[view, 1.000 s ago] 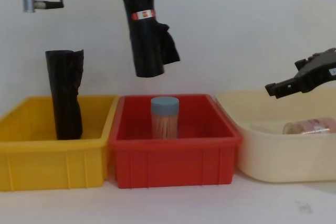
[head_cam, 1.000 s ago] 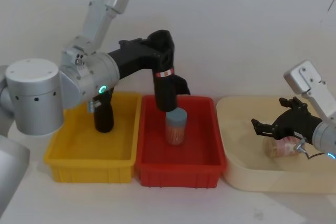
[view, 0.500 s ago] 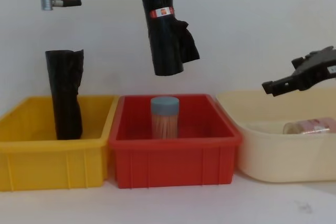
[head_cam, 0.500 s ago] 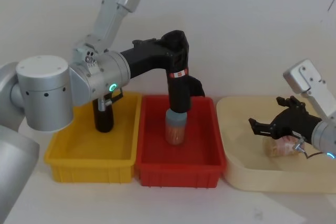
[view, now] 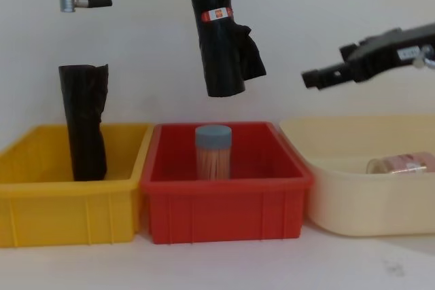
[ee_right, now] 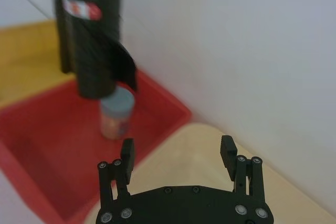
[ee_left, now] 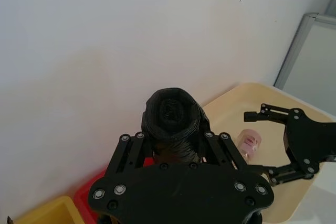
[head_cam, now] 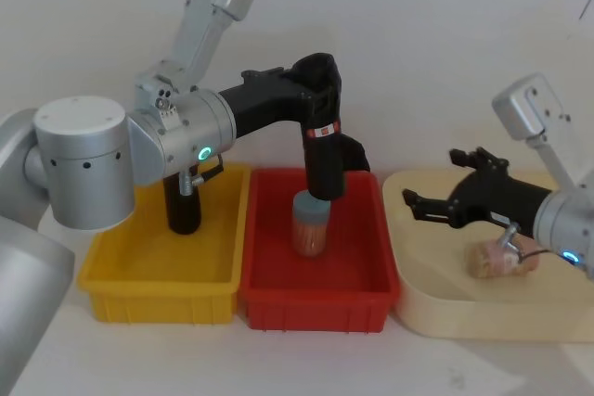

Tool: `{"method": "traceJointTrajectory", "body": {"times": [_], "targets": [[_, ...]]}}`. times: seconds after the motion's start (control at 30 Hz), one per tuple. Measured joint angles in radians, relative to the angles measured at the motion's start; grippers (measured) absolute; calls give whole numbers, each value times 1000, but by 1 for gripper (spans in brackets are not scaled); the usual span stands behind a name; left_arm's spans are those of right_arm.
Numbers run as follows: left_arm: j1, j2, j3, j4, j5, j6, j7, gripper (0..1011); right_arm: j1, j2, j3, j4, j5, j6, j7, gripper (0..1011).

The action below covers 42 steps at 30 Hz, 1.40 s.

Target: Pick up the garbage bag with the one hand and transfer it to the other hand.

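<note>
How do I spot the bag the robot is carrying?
Find the red bin in the middle. Hanging above it, held by the left end effector, is the bag. It wears a red-and-white band; the black roll in the yellow bin has none.

Soft, even, moderately bright light in all views; you see the pale tabletop matte and uniform. Shadows are faint: a thin band lies beneath the yellow bin and the red bin along their front edges. The garbage bag shows dull highlights on its folds. A green ring and a blue ring glow on the two wrists.
</note>
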Motion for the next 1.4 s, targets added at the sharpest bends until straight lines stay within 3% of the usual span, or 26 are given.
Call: {"method": "traceJointTrajectory", "body": {"times": [0.4,0.9,1.4], "targets": [[-3,0,5,2,-2,-4,-2,424,38,-28,-21,-15,51,29,60,1001],[-43,32,46,34,-5,-37,-87,424,82,-52,-72,40,45,70,63,1000],[-82,54,95,87,-13,-53,-165,424,108,-66,-89,68,41,78,43,1000]]}}
